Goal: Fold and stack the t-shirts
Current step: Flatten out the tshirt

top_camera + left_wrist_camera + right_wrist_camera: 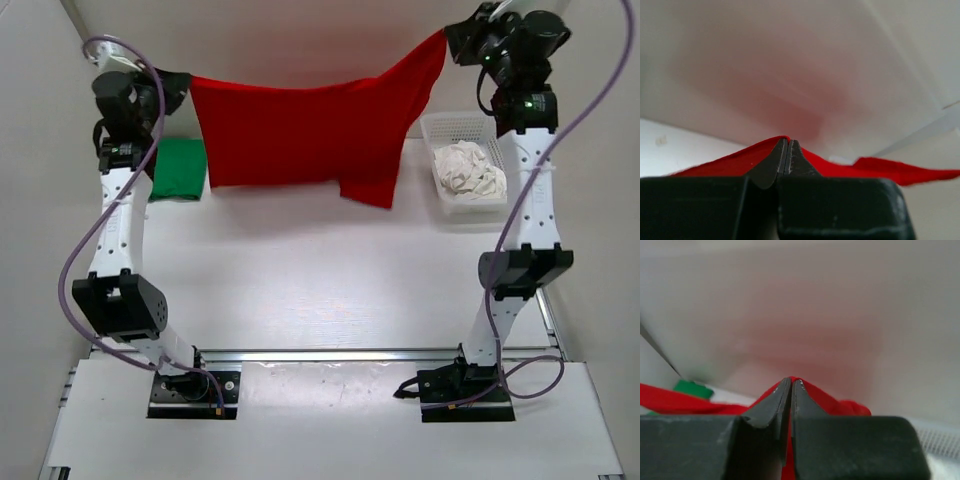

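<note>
1. We class this place as a robotics lab or test cell.
2. The left arm (120, 220) and right arm (527, 190) stand on black base plates (170, 395) fixed to an aluminium rail (330, 353) at the near edge of a plain white table (300, 280).
3. Purple cables (66, 283) hang in open loops beside the arms.
4. Bare white panels (40, 200) enclose the table; in the blurred wrist views the backdrop appears to be the same panelling.
5. Domestic items are few: a red t-shirt (300, 135), a folded green cloth and a white mesh basket (455, 122) with white cloth in it.
</note>
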Controlling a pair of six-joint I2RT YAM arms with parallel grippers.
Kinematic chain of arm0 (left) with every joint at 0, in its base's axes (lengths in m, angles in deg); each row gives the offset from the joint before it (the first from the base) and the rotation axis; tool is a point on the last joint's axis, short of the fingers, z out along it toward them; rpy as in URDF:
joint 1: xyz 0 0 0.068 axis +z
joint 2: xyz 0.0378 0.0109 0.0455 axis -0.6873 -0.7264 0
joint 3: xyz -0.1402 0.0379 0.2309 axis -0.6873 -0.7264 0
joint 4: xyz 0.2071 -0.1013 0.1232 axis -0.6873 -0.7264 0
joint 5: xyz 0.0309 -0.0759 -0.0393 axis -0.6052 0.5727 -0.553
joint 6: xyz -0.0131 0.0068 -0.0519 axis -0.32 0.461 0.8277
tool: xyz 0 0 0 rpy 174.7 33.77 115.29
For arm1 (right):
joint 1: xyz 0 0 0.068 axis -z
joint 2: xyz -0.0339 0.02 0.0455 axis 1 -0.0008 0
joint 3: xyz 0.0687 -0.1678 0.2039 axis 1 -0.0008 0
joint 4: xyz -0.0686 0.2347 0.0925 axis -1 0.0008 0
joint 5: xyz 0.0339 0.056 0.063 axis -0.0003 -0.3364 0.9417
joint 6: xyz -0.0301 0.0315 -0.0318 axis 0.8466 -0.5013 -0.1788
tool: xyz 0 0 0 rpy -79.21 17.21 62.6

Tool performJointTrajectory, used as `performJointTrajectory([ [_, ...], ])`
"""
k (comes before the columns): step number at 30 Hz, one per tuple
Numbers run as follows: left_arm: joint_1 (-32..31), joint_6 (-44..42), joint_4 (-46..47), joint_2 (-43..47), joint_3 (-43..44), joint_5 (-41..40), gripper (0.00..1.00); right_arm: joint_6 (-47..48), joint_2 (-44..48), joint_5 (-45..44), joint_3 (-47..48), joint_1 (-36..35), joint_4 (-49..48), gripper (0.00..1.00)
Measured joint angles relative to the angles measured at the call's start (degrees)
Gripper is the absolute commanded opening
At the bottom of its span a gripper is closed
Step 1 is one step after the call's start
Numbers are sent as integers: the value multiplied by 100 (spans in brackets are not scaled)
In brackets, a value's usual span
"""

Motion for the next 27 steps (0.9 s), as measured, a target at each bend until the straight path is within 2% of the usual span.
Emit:
performJointTrajectory([
  [3,229,96,330,280,-9,22,0,-15,522,129,-48,-24,-461,0],
  [7,522,149,885,1045,-1058,2,0,229,1351,184,-522,-341,-713,0],
  [9,629,131,1119,1510,-1829,-7,0,439,2037,20,-1576,-664,-861,0],
  [12,629,-2,1394,2131,-3010,-98,0,496,3418,-48,-4387,-990,-1504,0],
  [15,592,-146,1530,2623,-4131,-138,0,236,4205,107,-6522,-632,-1790,0],
  [20,592,-245,1631,3386,-6037,-199,0,-358,4940,212,-9689,-74,-2002,0],
  [23,592,-267,1480,3873,-7106,-219,0,-704,5539,282,-10859,-68,-1661,0],
  [27,728,-264,1176,4559,-8238,-160,0,-1091,6717,315,-11608,-273,-1228,0],
])
